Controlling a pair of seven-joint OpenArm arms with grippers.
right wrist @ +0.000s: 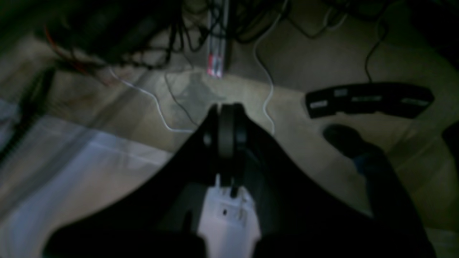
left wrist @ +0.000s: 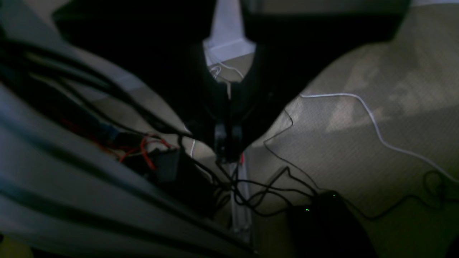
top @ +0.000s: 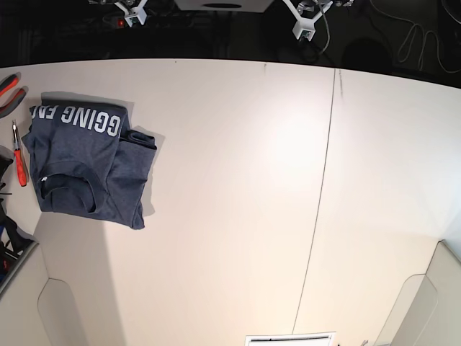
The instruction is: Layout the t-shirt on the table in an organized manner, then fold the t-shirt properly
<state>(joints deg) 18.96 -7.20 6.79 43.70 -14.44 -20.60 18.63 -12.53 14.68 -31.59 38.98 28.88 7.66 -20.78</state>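
Observation:
The t-shirt (top: 86, 166), heathered navy, lies folded into a compact bundle at the far left of the table (top: 238, 202), with white lettering along its far edge and the collar facing the near side. Both grippers show at the top edge of the base view. In the left wrist view my left gripper (left wrist: 228, 150) is shut with nothing between its dark fingers, hanging over a floor strewn with cables. My right gripper (right wrist: 227, 107) in the right wrist view is likewise shut on nothing, above the floor and away from the shirt.
Red-handled pliers (top: 9, 90) and a red screwdriver (top: 19, 162) lie at the table's left edge beside the shirt. A thin dark seam (top: 324, 180) crosses the tabletop. On the floor lie a black power strip (right wrist: 369, 98), a black box with green lights (left wrist: 322, 218) and loose cables (left wrist: 373, 122).

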